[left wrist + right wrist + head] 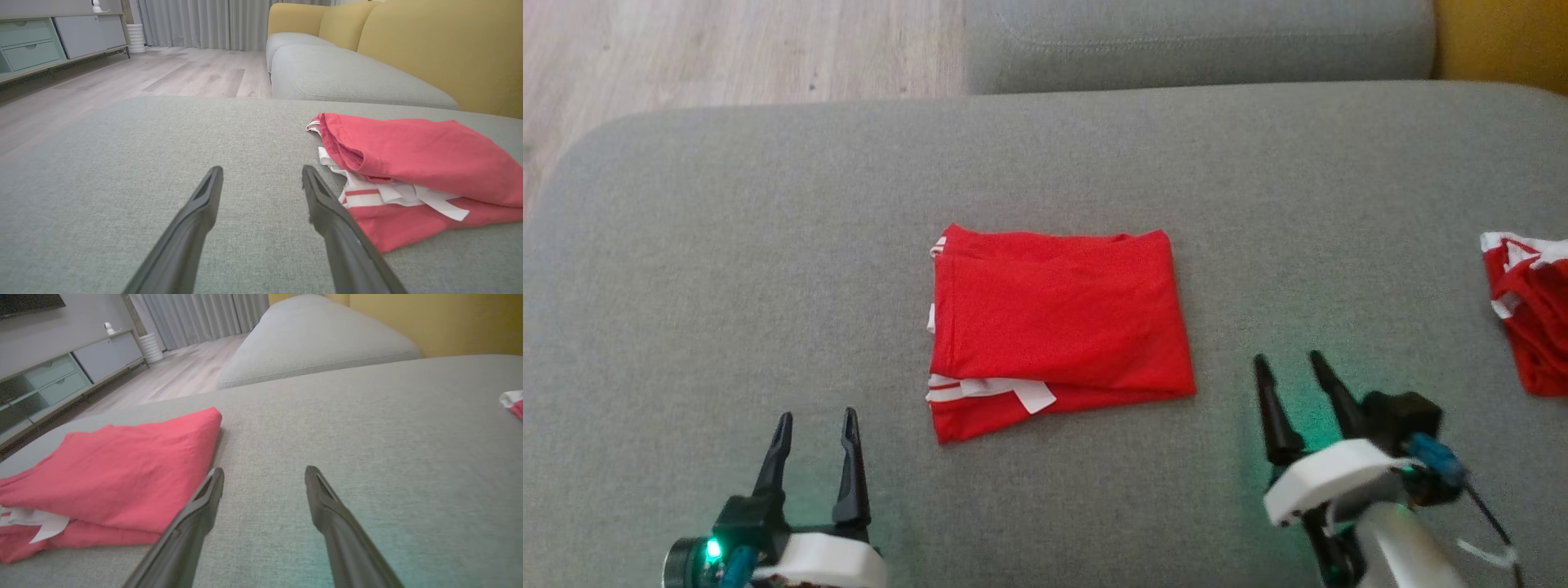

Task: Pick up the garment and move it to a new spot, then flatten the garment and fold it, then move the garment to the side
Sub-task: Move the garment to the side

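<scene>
The folded red garment (1058, 318) lies mid-frame on the grey cushion (727, 245). The left fingers (851, 465) at lower left and right fingers (1274, 416) at lower right are both spread apart, empty and clear of the cloth. Only the move aside seems left. Pinching just the top layer would likely peel the fold open (the loose white-striped flap at its near edge looks readiest to slip). A second red piece (1531, 310) sits at the right edge, so carrying that way risks a tangle; leftwards nothing blocks.

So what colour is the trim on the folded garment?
White, on the red folded garment; clearest in the left wrist view.
</scene>
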